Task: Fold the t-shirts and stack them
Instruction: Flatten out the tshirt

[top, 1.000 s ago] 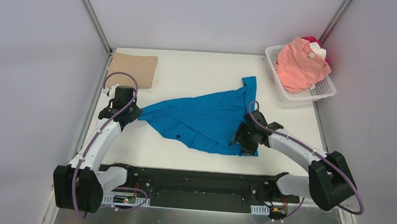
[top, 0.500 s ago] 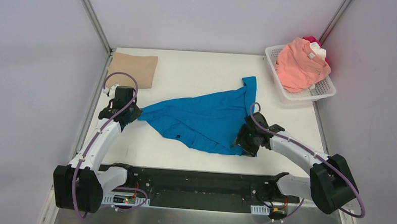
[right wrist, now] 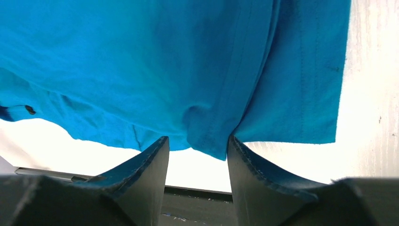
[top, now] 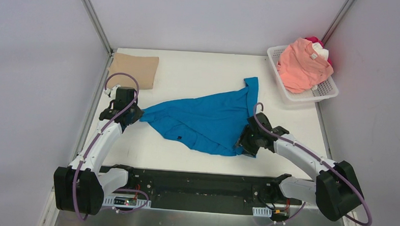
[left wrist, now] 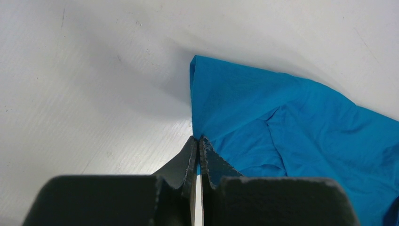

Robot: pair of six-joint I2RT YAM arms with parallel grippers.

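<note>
From above, the blue shirt [top: 208, 121] lies spread and crumpled in the middle of the table [top: 199, 72], stretched between the two arms. The left gripper [top: 131, 116] sits at its left corner and the right gripper [top: 242, 143] at its near right edge. A folded tan shirt [top: 134, 69] lies at the far left. The basket [top: 290, 94] at the far right holds a pink shirt [top: 302, 64] over white and red ones.

The left wrist view shows the left gripper [left wrist: 197, 141] clenched on a corner of the blue shirt [left wrist: 282, 127].

In the right wrist view, the right gripper's [right wrist: 197, 143] jaws stand apart with a bunched bit of the blue shirt's [right wrist: 164, 61] hem between them.
</note>
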